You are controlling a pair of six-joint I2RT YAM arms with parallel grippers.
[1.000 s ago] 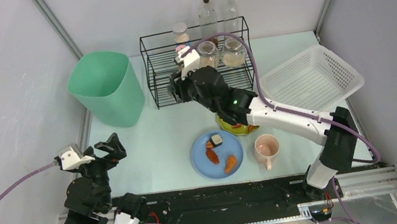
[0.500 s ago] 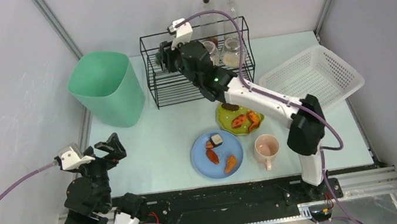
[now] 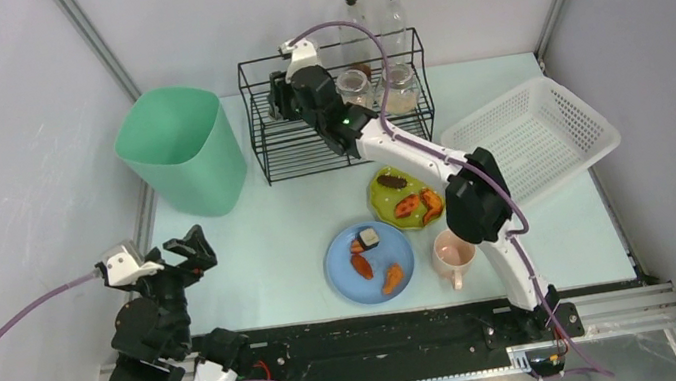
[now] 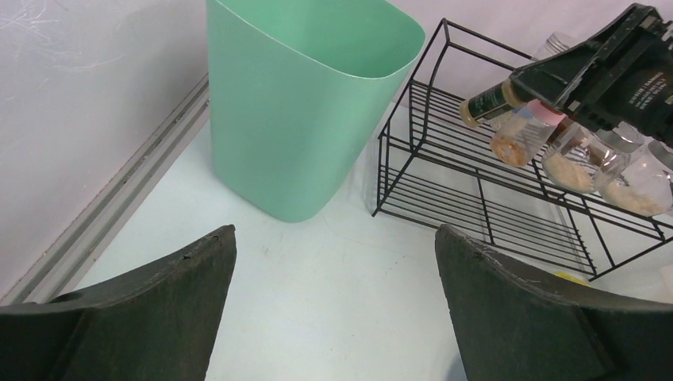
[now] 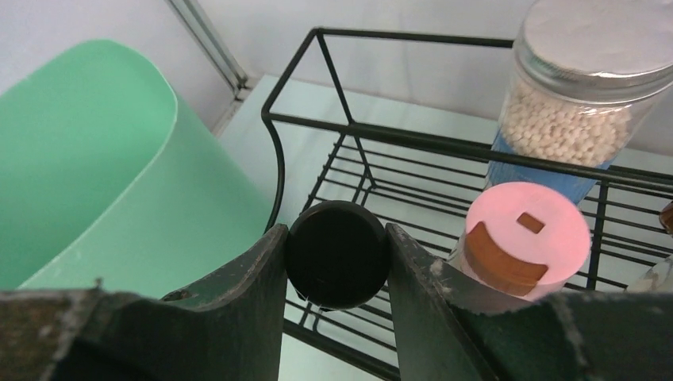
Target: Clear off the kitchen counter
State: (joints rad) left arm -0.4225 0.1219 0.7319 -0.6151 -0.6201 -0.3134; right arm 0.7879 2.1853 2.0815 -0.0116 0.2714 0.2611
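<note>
The kitchen counter [image 3: 259, 233] fills the middle of the scene. A blue plate [image 3: 342, 276], a green bowl [image 3: 387, 205] and a pink mug [image 3: 452, 252] are set on its near right part. A black wire rack [image 3: 288, 152] is stood at its far side. A small black-capped bottle [image 4: 488, 101] is pinched by the right gripper [image 5: 336, 258] at the rack's left end. The left gripper [image 4: 333, 305] is spread wide at the near left.

bright, even, diffuse light from overhead. the bin [image 3: 178, 149] and rack [image 3: 307, 145] cast only faint, soft shadows on the counter [image 3: 260, 237]. mild sheen on a jar lid [image 5: 599, 36]. top view sharp; the right gripper's [image 5: 337, 266] near fingers [image 5: 238, 317] blur, the bottle [image 5: 333, 242] cap sharp.
</note>
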